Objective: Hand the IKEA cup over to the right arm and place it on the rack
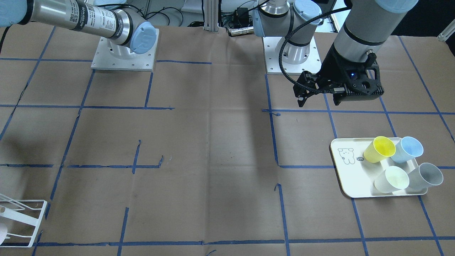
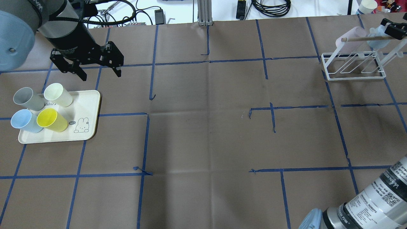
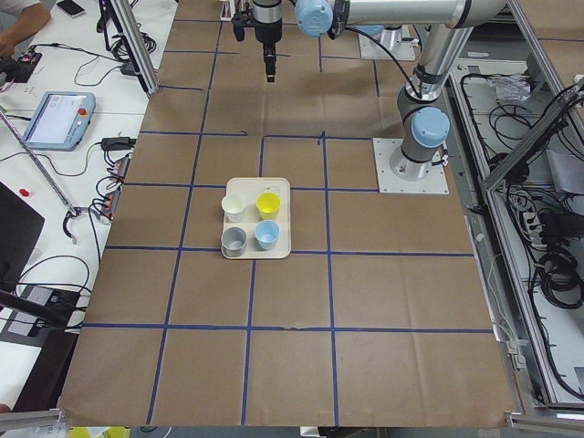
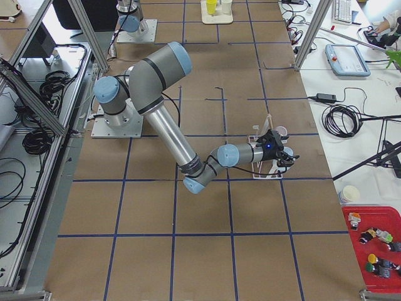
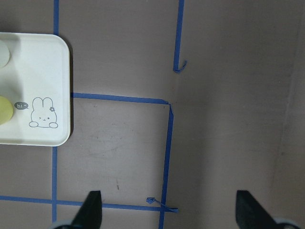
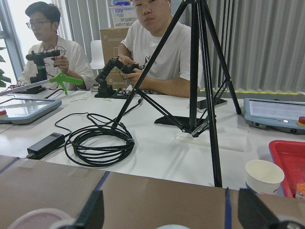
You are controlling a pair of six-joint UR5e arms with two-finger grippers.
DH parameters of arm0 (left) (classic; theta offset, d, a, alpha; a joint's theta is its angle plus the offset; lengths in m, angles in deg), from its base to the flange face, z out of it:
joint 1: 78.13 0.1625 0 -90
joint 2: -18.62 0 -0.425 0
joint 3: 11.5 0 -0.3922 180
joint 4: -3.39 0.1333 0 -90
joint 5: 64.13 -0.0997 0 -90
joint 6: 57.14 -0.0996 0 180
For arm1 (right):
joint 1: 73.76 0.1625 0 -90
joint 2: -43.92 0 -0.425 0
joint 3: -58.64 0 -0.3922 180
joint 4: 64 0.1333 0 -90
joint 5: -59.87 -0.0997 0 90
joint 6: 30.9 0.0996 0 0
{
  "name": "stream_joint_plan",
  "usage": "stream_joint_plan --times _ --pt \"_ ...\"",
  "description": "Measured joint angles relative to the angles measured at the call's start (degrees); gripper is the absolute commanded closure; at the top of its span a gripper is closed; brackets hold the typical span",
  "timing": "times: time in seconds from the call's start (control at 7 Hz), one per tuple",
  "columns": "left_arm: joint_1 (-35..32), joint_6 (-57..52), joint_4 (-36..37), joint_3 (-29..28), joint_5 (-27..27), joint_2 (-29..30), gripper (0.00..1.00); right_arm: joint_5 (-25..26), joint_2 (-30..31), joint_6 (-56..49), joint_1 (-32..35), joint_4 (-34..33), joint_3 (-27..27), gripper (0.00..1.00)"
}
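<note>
Several IKEA cups stand on a cream tray (image 2: 87, 105): grey (image 2: 27, 98), cream (image 2: 57, 94), blue (image 2: 24, 121) and yellow (image 2: 51, 120). My left gripper (image 2: 101, 76) hangs open and empty above the table, just past the tray's far corner. The white wire rack (image 2: 353, 74) stands at the far right with a pink cup (image 2: 351, 39) and a pale blue cup (image 2: 376, 38) on its rods. At the rack, my right gripper (image 6: 171, 212) is open, its fingertips wide apart on either side of the pale blue cup's rim (image 6: 169, 227).
Brown paper with blue tape lines covers the table. Beyond the far edge lie a cable coil (image 6: 100, 143), a tripod (image 6: 195, 71), a paper cup (image 6: 263, 176) and a red bin (image 6: 288, 160); two people sit there.
</note>
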Motion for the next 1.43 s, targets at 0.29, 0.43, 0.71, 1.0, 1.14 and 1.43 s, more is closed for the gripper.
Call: stream_joint_plan --times 0.29,0.43,0.71,1.0,1.14,1.43 --pt "-0.1 -0.5 -0.1 0.0 0.1 0.2 0.01 0.8 3.6 -0.4 0.1 5.2 -0.4 0.0" --pt "-0.1 -0.9 -0.3 0.0 0.1 0.2 0.01 1.6 5.8 -0.5 0.2 7.0 -1.1 0.0" --pt "-0.2 -1.9 -0.6 0.0 0.2 0.3 0.01 6.8 13.5 -0.7 1.0 11.8 -4.9 0.0" --pt "-0.2 -3.1 -0.8 0.0 0.2 0.3 0.01 11.5 22.1 -0.9 2.6 19.6 -11.3 0.0" --pt "-0.2 -3.6 -0.8 0.0 0.2 0.2 0.01 13.7 25.9 -1.0 3.6 23.5 -14.6 0.0" --pt "-0.2 -3.9 -0.8 0.0 0.2 0.2 0.01 15.5 32.7 -4.6 5.3 37.7 -18.0 0.0"
